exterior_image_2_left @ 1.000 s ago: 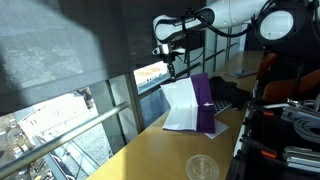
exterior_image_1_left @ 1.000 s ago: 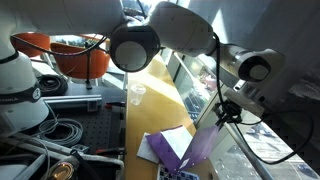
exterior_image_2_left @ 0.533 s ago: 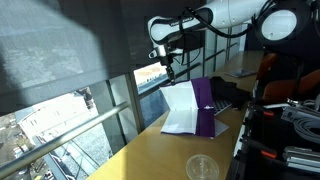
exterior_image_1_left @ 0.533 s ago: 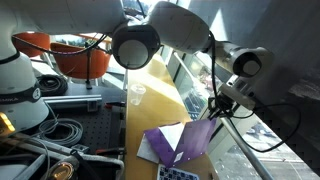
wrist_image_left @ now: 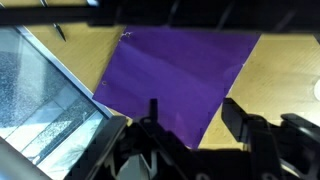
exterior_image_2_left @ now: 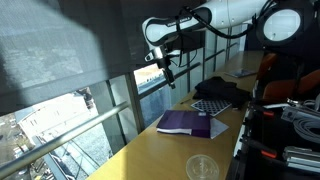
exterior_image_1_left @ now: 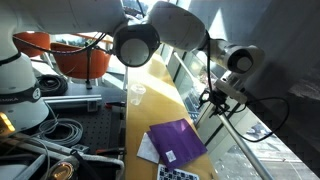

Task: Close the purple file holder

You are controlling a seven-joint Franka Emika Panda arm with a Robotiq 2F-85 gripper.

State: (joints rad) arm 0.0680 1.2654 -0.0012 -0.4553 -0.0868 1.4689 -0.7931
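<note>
Hidden: lower corner of the purple file holder (wrist_image_left: 178, 70) is lost behind the gripper (wrist_image_left: 192, 112) in the wrist view; the jaws are too small to read in both exterior views.
Contents: only a pale edge of the white sheets (exterior_image_1_left: 146, 150) shows beneath the cover.
Arm pose: stretched out over the window side of the table (exterior_image_1_left: 150, 80), wrist pointing down.
Gripper state: fingers (wrist_image_left: 236, 115) spread wide, nothing between them.
File holder location: below the gripper and apart from it, lying flat with its cover down.
</note>
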